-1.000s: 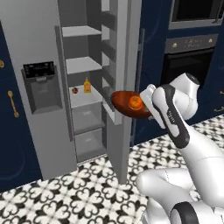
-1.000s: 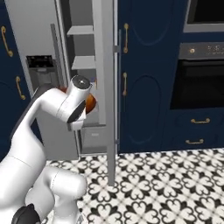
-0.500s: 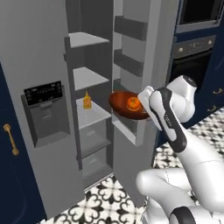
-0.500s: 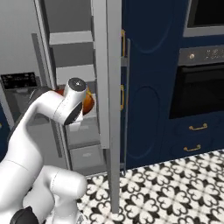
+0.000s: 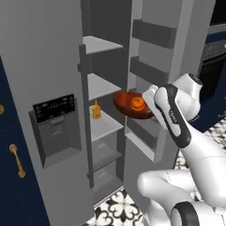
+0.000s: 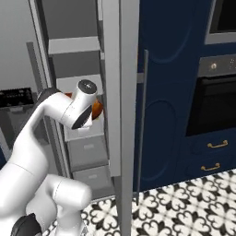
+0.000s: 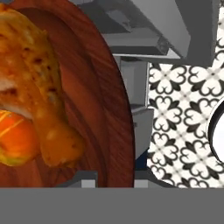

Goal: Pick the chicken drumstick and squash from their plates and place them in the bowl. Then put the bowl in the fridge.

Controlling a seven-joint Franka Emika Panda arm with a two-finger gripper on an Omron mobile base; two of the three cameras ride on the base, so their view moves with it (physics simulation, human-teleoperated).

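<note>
bowl (image 7: 105, 109) cropped in hand view

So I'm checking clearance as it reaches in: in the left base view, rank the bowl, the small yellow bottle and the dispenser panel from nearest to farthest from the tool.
1. bowl, held at the tool.
2. yellow bottle, on the fridge shelf left of the bowl.
3. dispenser panel, on the closed door, far left.

Everything is lit softly and evenly, and no lamp can be seen. Only weak shadows are cast inside the fridge (image 5: 106, 84). A small shine is seen on the bowl (image 5: 128, 106). The close picture is fairly sharp; the wider ones are softer and blockier.
</note>
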